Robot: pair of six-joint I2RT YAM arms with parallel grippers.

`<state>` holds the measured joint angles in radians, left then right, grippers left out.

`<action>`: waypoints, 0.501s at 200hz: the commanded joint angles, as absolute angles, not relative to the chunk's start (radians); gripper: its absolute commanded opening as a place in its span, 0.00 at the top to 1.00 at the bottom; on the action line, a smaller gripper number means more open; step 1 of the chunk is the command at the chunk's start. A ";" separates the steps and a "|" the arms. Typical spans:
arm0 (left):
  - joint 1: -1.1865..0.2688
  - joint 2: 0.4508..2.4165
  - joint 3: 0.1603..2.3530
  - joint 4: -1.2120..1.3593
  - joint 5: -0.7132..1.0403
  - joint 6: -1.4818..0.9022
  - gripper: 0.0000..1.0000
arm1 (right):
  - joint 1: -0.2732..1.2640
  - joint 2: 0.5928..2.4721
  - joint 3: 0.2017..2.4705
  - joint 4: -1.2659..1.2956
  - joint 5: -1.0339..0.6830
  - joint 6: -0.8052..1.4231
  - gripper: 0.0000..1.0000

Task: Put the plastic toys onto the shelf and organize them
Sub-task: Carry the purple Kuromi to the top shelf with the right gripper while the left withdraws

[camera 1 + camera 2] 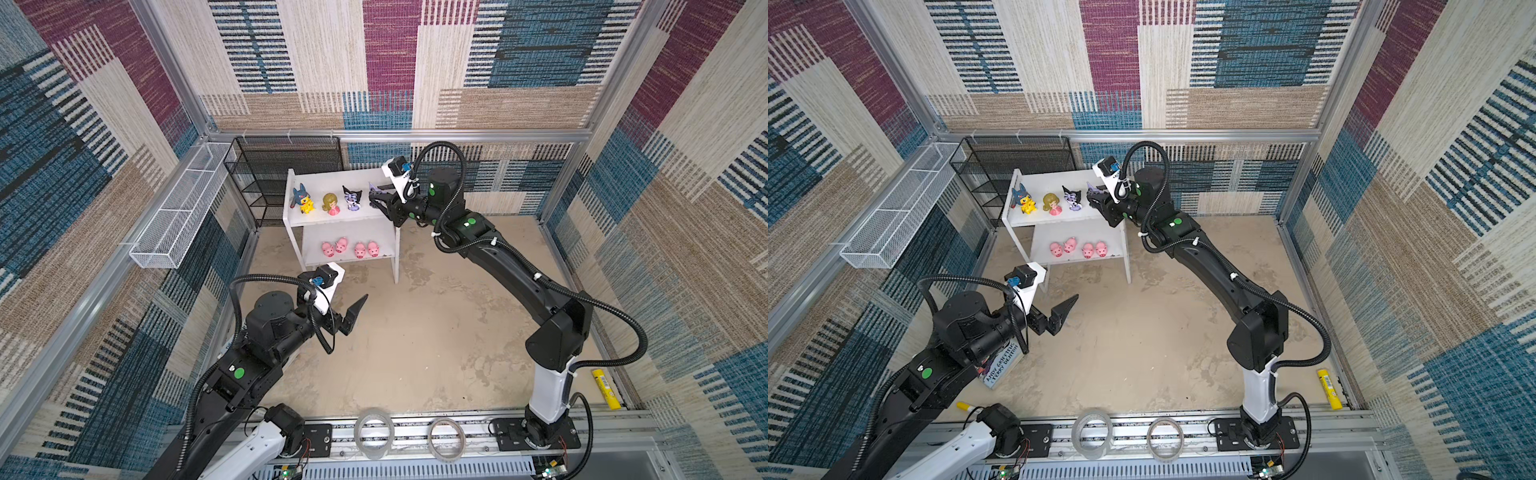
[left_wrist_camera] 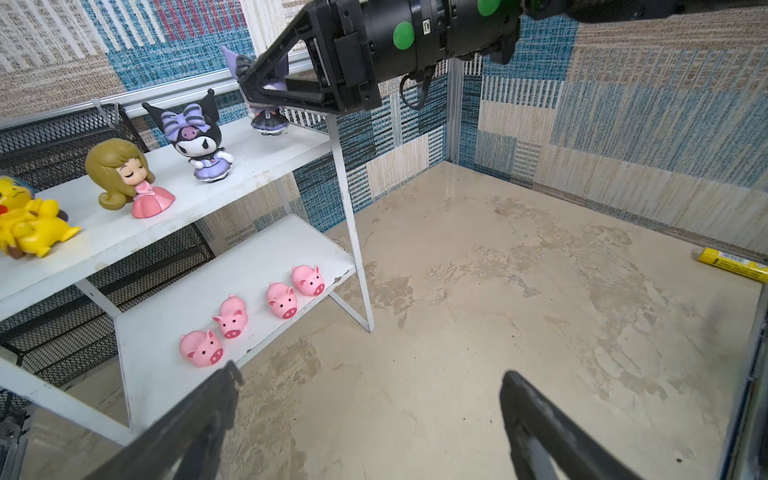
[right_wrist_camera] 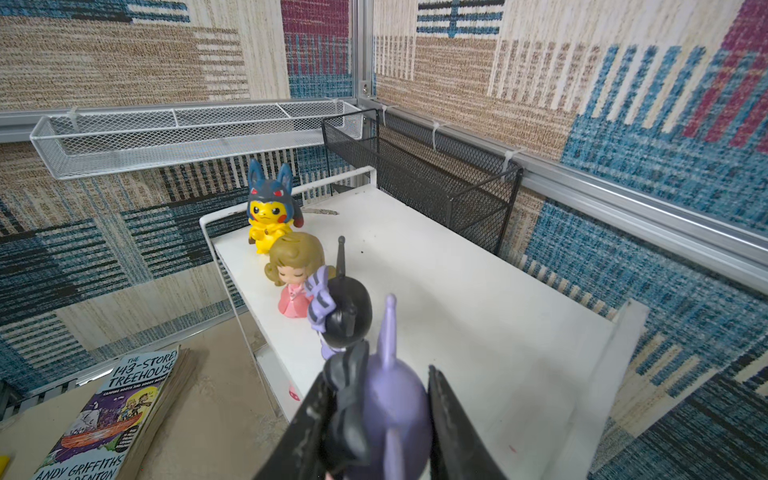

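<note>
Low in the left wrist view, the left gripper (image 2: 370, 374) has its two fingers spread wide, with only bare floor between them. It holds nothing. I think it hangs in front of the shelf (image 1: 328, 180) to be out of the way.

In a top view the shelf stands in the middle, by the back wall. On its top board, from left to right, stand the yellow toy with the blue hood (image 1: 302, 200), the blond doll (image 1: 331, 203) and a black-and-purple toy (image 1: 352, 198). They make a row near the front edge, with a gap between each. On the lower board sit the four pink pigs (image 1: 340, 245), together because they match.

Right of the row, the right gripper (image 1: 372, 199) is closed partway around the head of the last black-and-purple toy (image 3: 386, 399). Its feet look like they touch the top board, next to its twin. I think the fingers only need to let go.
</note>
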<state>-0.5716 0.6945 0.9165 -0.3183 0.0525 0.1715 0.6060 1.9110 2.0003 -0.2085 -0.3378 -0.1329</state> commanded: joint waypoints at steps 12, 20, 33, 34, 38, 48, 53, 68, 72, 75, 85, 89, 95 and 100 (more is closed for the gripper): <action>-0.571 0.698 0.932 -0.259 0.025 0.216 0.01 | 0.597 1.935 2.036 -0.217 -0.341 -0.103 0.71; -0.570 0.699 0.931 -0.253 0.023 0.220 0.01 | 0.595 1.936 2.036 -0.215 -0.343 -0.102 0.71; -0.571 0.699 0.929 -0.249 0.022 0.223 0.01 | 0.595 1.939 2.037 -0.214 -0.342 -0.102 0.71; -0.571 0.699 0.928 -0.249 0.022 0.223 0.01 | 0.595 1.939 2.037 -0.215 -0.342 -0.102 0.71; -0.570 0.698 0.928 -0.248 0.023 0.225 0.01 | 0.595 1.941 2.041 -0.218 -0.343 -0.101 0.71; -0.570 0.699 0.928 -0.249 0.021 0.227 0.01 | 0.595 1.948 2.055 -0.231 -0.348 -0.103 0.70; -0.570 0.698 0.928 -0.250 0.020 0.228 0.01 | 0.595 1.951 2.062 -0.239 -0.347 -0.103 0.70; -0.571 0.697 0.925 -0.246 0.017 0.230 0.01 | 0.594 1.959 2.077 -0.256 -0.350 -0.107 0.70; -0.571 0.695 0.924 -0.245 0.017 0.230 0.01 | 0.595 1.960 2.078 -0.258 -0.351 -0.109 0.70; -0.571 0.694 0.924 -0.244 0.017 0.231 0.01 | 0.595 1.960 2.079 -0.258 -0.352 -0.108 0.70; -0.571 0.693 0.922 -0.240 0.014 0.233 0.01 | 0.595 1.960 2.079 -0.262 -0.353 -0.110 0.70; -0.571 0.693 0.922 -0.238 0.012 0.233 0.01 | 0.595 1.960 2.079 -0.263 -0.354 -0.110 0.69; -0.571 0.692 0.921 -0.235 0.010 0.233 0.01 | 0.595 1.961 2.079 -0.264 -0.357 -0.113 0.69; -0.571 0.692 0.922 -0.232 0.009 0.233 0.01 | 0.594 1.961 2.079 -0.266 -0.358 -0.112 0.69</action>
